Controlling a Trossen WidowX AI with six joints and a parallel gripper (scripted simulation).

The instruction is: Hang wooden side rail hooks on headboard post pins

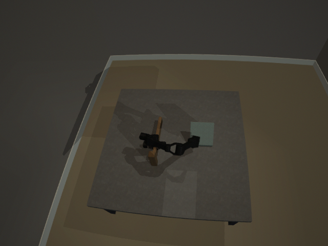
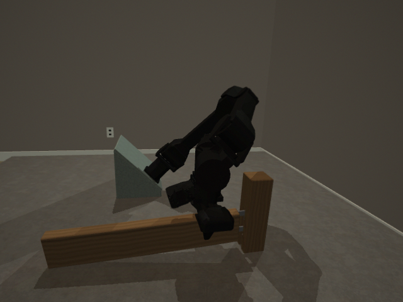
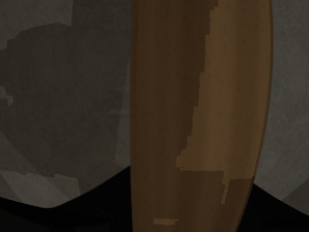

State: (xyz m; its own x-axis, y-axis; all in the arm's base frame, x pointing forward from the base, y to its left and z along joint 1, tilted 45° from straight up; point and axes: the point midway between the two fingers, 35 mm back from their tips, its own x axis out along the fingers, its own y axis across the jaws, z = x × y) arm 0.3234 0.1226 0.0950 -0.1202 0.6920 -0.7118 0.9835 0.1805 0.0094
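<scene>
The wooden side rail (image 1: 159,127) (image 2: 130,237) (image 3: 200,91) lies tilted. Its far end rests on the table (image 1: 211,185) at the left of the exterior view, and its near end is raised against the upright headboard post (image 2: 257,211) (image 1: 152,159). Two steel hooks (image 2: 241,212) (image 2: 240,229) show in the narrow gap between the rail's end and the post's face. The slot's pins are hidden. My gripper (image 2: 211,231) (image 1: 152,141) is shut on the rail close to the post end, clamping it from above. In the wrist view the rail fills the middle and the fingers are lost in shadow.
A pale green wedge-shaped block (image 1: 202,133) (image 2: 130,175) carries the arm's base, behind the rail. A wall socket (image 2: 109,131) sits on the back wall. The table's edges lie well away from the rail.
</scene>
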